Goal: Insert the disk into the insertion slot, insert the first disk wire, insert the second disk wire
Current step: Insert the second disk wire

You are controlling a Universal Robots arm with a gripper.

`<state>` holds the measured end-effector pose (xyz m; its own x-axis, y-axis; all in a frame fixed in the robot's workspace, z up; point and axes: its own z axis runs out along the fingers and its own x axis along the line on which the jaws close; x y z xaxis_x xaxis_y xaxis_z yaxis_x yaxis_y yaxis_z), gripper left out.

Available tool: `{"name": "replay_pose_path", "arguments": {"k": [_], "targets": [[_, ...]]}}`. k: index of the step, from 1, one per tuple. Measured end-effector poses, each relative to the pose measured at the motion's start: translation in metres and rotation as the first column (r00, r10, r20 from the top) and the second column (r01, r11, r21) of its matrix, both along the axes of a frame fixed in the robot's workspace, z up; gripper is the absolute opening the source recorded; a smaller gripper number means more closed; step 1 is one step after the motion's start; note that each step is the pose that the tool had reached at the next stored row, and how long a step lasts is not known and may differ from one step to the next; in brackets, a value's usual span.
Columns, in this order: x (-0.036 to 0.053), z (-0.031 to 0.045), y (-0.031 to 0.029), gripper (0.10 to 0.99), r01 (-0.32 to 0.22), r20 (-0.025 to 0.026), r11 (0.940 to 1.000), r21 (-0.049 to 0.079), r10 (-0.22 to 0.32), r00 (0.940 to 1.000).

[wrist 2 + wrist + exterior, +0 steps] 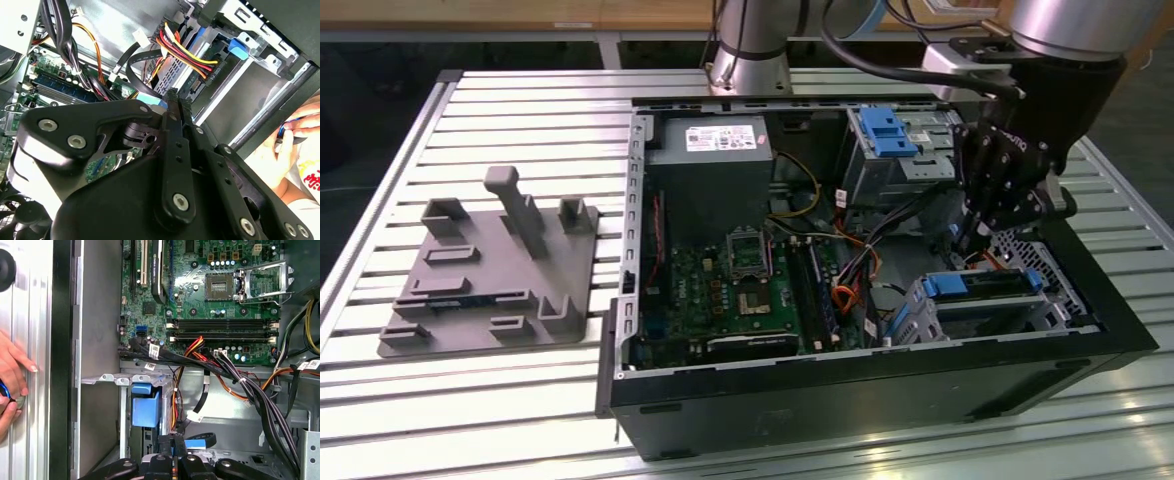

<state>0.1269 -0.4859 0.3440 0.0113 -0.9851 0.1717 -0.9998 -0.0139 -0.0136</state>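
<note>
The gripper (pixel 978 248) points steeply down into the case (pixel 854 385) near the disk (pixel 987 312), apparently clenched.

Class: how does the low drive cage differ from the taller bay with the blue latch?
The low cage is squat; the taller bay stands higher. The low cage holds the blue-framed disk; the taller bay carries a blue latch on top. Both are silver sheet metal inside the case.

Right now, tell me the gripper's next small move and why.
Likely a slight push toward the disk: it already sits in its metal cage, the red-and-yellow wire ends at its edge, and the gripper holds the light-blue end of a black flat wire just short of it.
</note>
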Motion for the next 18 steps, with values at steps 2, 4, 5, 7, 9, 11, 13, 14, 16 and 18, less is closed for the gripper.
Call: {"name": "replay_pose_path", "arguments": {"k": [2, 4, 5, 7, 9, 11, 13, 14, 16, 18], "targets": [[-0.0001, -0.0002, 0.0, 0.141, 0.0, 0.0026, 1.0, 0.001, 0.0, 1.0], [0.0, -0.0003, 0.0, 0.141, 0.0, 0.007, 1.0, 0.004, 0.0, 1.0], [0.0, -0.0003, 0.0, 0.141, 0.0, 0.009, 1.0, 0.006, 0.0, 1.0], [0.0, -0.0004, 0.0, 0.141, 0.0, 0.0126, 1.0, 0.009, 0.0, 0.9999], [0.0, -0.0004, 0.0, 0.141, 0.0, 0.0147, 0.9999, 0.011, 0.0, 0.9999], [0.0, -0.0004, 0.0, 0.141, 0.0, 0.0163, 0.9999, 0.011, 0.0, 0.9999], [0.0, -0.0004, 0.0, 0.141, 0.0, 0.0177, 0.9999, 0.011, 0.0, 0.9998], [0.0, -0.0004, 0.0, 0.141, 0.0, 0.0179, 0.9999, 0.011, 0.0, 0.9998], [0.0, -0.0004, 0.0, 0.141, 0.0, 0.0181, 0.9999, 0.011, 0.0, 0.9998], [0.0, -0.0003, 0.0, 0.141, 0.0, 0.0181, 0.9999, 0.011, 0.0, 0.9998]]}}
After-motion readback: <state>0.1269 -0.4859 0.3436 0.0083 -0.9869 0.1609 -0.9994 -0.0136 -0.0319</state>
